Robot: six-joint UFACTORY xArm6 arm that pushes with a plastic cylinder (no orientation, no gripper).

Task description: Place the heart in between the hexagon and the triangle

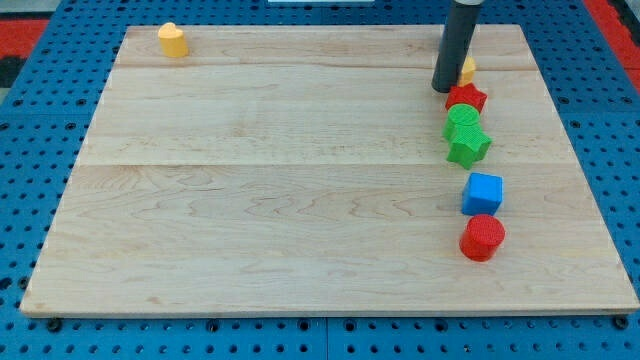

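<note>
A yellow heart lies alone near the board's top left corner. A red cylinder sits at the lower right. My tip is at the upper right, far from the heart. It stands just left of a small yellow block, which the rod partly hides, so I cannot make out its shape. It may be the triangle. My tip is also close to the upper left of a red star.
Down the right side run the red star, a green block, a green star, a blue cube and the red cylinder. The wooden board lies on a blue pegboard.
</note>
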